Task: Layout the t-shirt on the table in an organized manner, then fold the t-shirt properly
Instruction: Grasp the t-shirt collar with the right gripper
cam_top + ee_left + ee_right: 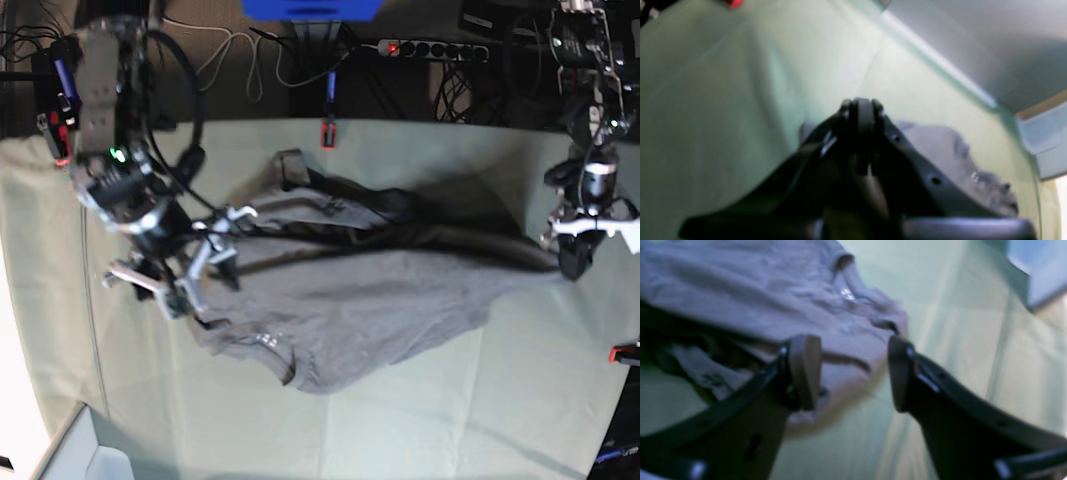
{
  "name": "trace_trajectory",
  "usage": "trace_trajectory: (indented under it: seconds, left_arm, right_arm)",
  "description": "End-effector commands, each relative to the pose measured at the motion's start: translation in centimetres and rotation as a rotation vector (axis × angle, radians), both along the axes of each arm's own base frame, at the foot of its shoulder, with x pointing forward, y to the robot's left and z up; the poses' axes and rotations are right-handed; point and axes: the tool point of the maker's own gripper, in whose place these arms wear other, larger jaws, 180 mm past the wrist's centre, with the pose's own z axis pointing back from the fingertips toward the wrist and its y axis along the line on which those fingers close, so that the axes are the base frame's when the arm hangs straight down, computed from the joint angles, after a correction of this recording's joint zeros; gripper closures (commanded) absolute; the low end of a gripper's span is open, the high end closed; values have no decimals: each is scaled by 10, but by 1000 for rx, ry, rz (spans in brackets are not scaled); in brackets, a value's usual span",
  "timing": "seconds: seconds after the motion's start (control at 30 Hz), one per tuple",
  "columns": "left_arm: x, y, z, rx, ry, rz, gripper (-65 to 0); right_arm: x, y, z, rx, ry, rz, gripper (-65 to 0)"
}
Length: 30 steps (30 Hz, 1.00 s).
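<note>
1. The t-shirt (340, 300) is seen rumpled and spread crosswise on the table (480, 420) — the laying-out step is judged to be in hand.
2. The right gripper (850, 373) is held spread over a shirt edge, nothing pinched.
3. The left gripper (575, 262) is pressed shut at the opposite end; whether cloth is pinched cannot be told.
4. Next, a closing on the edge and an outward pull are called for.

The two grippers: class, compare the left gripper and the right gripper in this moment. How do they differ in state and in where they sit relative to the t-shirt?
The left gripper has its jaws pressed shut; the right gripper has its jaws standing wide apart. In the base view the left gripper sits at one stretched end of the t-shirt; whether it pinches cloth is unclear. The right gripper hangs over the collar end, holding nothing. Both are black-framed.
</note>
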Motion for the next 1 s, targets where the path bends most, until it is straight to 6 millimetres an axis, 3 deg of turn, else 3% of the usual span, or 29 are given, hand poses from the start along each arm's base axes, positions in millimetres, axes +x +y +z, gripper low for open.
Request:
trace_trajectory:
  seconds: [0.0, 0.1, 0.33, 0.43, 0.53, 0.77, 0.97]
  left_arm:
    - [2, 3, 11, 12, -39, 2, -1]
    - [-7, 3, 4, 13, -11, 1, -1]
    - [-22, 1, -6, 14, 28, -3, -1]
    - [-25, 0, 1, 22, 15, -7, -1]
    - [-29, 14, 12, 39, -6, 30, -1]
    - [-34, 38, 28, 79, -35, 82, -1]
    - [-35, 39, 28, 80, -35, 87, -1]
  right_arm:
    - [12, 3, 8, -2, -33, 23, -365]
    - [39, 18, -4, -7, -4, 71, -392]
    - [107, 29, -38, -28, 91, 113, -393]
    - [131, 34, -48, 11, 110, 107, -393]
    - [150, 31, -56, 46, 114, 94, -393]
    - [170, 14, -65, 89, 90, 60, -393]
    - [162, 20, -73, 103, 97, 67, -394]
